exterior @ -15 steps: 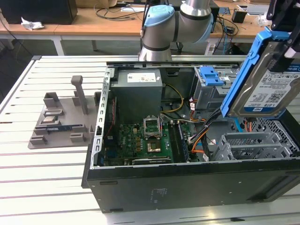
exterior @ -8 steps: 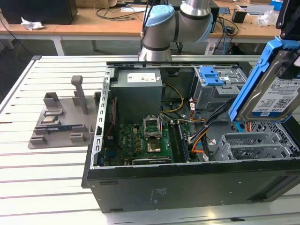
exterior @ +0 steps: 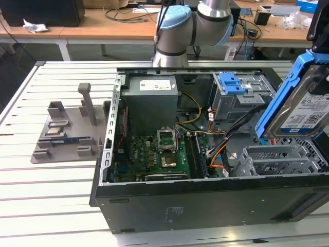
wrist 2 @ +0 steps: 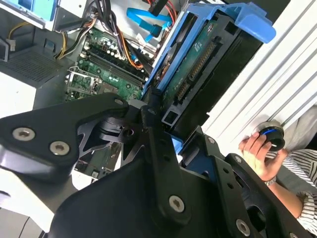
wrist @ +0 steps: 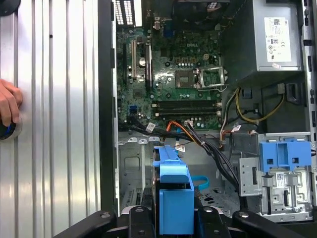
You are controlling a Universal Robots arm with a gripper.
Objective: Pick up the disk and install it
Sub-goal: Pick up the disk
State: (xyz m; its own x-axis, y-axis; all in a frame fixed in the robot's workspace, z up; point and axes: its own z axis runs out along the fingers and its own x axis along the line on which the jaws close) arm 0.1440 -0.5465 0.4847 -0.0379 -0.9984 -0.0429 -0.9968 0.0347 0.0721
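The disk [exterior: 300, 105] is a silver hard drive with a white-and-blue label and blue side rails. It hangs tilted over the open computer case [exterior: 205, 206], at the exterior view's right. My gripper [exterior: 317, 31] is shut on its upper end. In the second wrist view the black fingers [wrist 2: 153, 134] clamp the disk [wrist 2: 203, 54] by its blue rails. In the first wrist view the disk [wrist: 173, 193] shows end-on between my gripper's [wrist: 173, 220] fingers, above an empty grey drive bay [wrist: 133, 163].
Inside the case lie the motherboard [exterior: 154, 154], a grey power-supply box [exterior: 151, 95], a grey cage with a blue latch [exterior: 231, 85] and loose cables [exterior: 221, 149]. A grey fixture tray [exterior: 67, 128] sits on the slatted table. A person's hand [wrist 2: 257, 148] rests beside the case.
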